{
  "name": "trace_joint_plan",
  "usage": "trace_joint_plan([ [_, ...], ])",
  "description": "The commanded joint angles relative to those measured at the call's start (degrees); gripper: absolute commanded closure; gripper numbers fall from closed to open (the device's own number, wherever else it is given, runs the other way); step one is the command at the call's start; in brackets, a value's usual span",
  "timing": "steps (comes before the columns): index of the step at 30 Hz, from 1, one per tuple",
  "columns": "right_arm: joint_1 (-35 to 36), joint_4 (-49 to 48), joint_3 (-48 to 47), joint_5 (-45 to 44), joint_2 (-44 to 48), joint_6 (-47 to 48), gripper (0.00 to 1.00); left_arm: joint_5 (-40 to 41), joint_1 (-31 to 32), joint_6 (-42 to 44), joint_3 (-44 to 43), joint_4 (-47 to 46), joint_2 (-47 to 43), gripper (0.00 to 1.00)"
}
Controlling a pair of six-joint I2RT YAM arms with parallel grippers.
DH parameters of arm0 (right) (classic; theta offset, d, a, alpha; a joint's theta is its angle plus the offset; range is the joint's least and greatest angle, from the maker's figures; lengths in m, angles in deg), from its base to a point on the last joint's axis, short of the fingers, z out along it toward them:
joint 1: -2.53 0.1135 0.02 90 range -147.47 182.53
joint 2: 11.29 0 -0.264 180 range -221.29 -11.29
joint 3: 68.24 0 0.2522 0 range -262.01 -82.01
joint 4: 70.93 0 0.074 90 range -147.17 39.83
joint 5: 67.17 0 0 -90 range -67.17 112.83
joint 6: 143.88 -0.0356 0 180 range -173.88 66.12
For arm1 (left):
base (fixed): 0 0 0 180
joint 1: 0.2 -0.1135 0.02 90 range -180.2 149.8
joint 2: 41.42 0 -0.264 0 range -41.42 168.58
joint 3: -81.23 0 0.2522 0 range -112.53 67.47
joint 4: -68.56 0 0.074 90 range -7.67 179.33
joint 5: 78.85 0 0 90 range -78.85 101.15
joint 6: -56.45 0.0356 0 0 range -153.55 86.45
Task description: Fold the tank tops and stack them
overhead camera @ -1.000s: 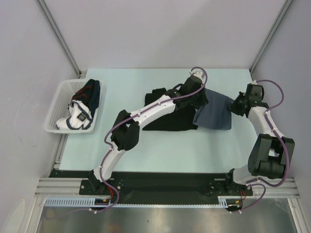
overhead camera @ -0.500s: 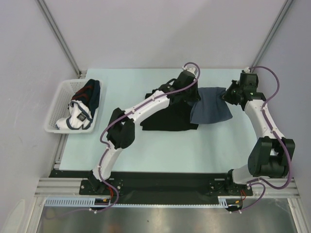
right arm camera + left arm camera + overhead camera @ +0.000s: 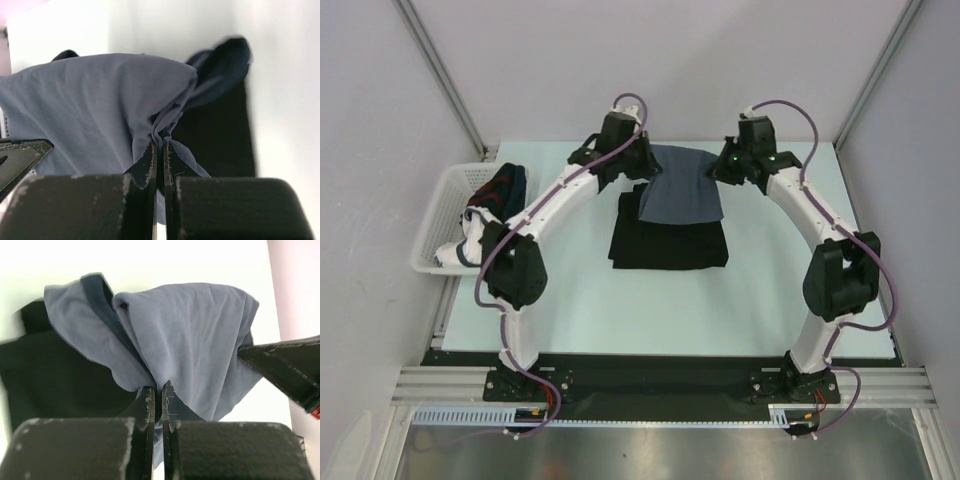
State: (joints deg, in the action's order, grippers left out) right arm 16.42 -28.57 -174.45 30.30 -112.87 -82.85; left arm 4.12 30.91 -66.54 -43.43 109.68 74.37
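I am watching both arms reaching out to the far side of the table [image 3: 770, 290]. My left claw [image 3: 642, 166] is pressed together and is pinching one far corner of the blue-grey tank top [image 3: 682, 192]. My right claw [image 3: 718, 170] is pressed together too, and it is pinching the other far corner of the same top. The top is hanging between the two claws, spread out wide.

Its near part is sitting over the far part of the black tank top [image 3: 670, 240]. I cannot tell if the two are touching. The black top is lying flat on the table as a neat folded block, in the middle between my arms.

In both wrist cameras I am seeing the blue-grey cloth bunching up into little folds right where each claw is biting it, with the black top showing below it.

A white basket [image 3: 438, 200] is sitting at the left edge of the table, with more clothes [image 3: 490, 215] heaped inside it.
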Motion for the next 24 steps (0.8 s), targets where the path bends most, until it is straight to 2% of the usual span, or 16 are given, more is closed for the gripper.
trace_joint_plan([
  [1, 4.02, -0.65, -3.27, 0.09, -3.09, -2.32, 1.0, -2.46, -1.75, 1.88, 7.69, -2.12, -8.2, 1.0],
  [5, 7.72, -2.49, -1.35, -0.78, -5.64, -3.11, 1.0, -6.32, -4.65, 1.35, 19.02, -5.9, -12.16, 1.0],
  [6, 8.17, -3.19, -0.47, -0.78, -5.99, -3.28, 1.0, -7.46, -5.79, 1.0, 24.18, -7.13, -12.86, 1.0],
  [9, 9.14, -6.87, 5.59, -0.17, -6.44, -4.6, 1.0, -8.96, -7.11, 0.83, 32.46, -11.61, -12.96, 1.0],
  [13, 9.22, -10.4, 12.54, -0.25, -5.38, -6.18, 1.0, -10.55, -7.82, 1.7, 36.36, -13.9, -11.46, 1.0],
  [18, 9.31, -11.02, 15.62, -1.4, -4.24, -5.57, 0.98, -10.29, -8.17, 3.81, 37.85, -13.9, -9.7, 1.0],
  [20, 9.31, -11.28, 16.33, -1.14, -4.33, -5.13, 0.76, -9.68, -8.17, 4.08, 38.47, -14.52, -9.62, 0.96],
  [21, 9.23, -11.29, 16.33, -1.05, -4.42, -4.43, 0.65, -9.41, -8.17, 4.25, 39.08, -14.7, -9.79, 0.88],
  [22, 9.23, -11.37, 16.42, -1.4, -4.42, -4.25, 0.47, -8.97, -8.17, 4.17, 39.43, -14.96, -9.97, 0.68],
  [24, 8.88, -12.86, 16.77, -1.31, -4.24, -3.9, 0.39, -7.39, -8.17, 3.99, 40.84, -15.4, -11.1, 0.49],
])
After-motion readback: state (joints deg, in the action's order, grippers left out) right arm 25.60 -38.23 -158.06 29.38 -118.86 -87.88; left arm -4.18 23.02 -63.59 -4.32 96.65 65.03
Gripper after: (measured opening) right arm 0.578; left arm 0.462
